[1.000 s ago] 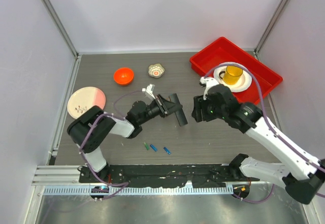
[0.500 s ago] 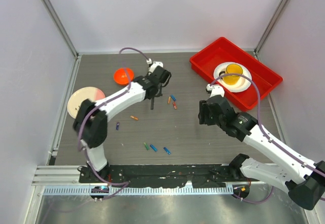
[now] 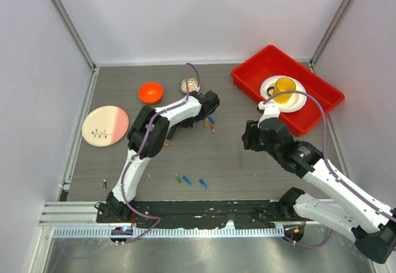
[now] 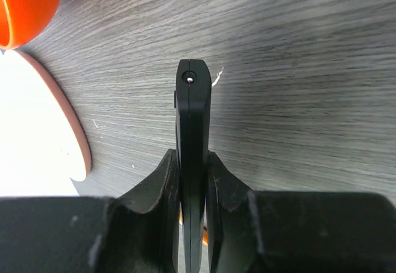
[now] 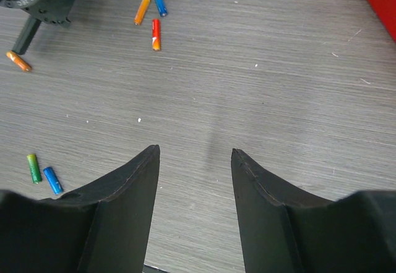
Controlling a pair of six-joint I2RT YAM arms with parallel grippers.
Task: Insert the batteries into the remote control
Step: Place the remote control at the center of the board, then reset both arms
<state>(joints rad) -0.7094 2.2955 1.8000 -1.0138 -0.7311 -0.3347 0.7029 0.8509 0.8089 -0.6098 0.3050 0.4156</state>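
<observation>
Black remote (image 4: 190,99) pinched in left tool (image 4: 192,160), three batteries (image 5: 143,8) nearby; right tool (image 5: 195,152) spread, empty.

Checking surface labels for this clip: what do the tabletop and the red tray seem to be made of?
Tabletop: probably wood-look laminate, matte grey, with fine grain lines. Red tray: likely moulded plastic, smooth, slightly glossy, uniform colour, rounded rim.

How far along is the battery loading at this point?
Done: nothing visibly loaded. In hand: the left gripper has its jaws shut on the remote control, seen edge-on. Left: the batteries lie loose on the table, and the right gripper hangs open and empty, so picking up and inserting them all remains.
</observation>
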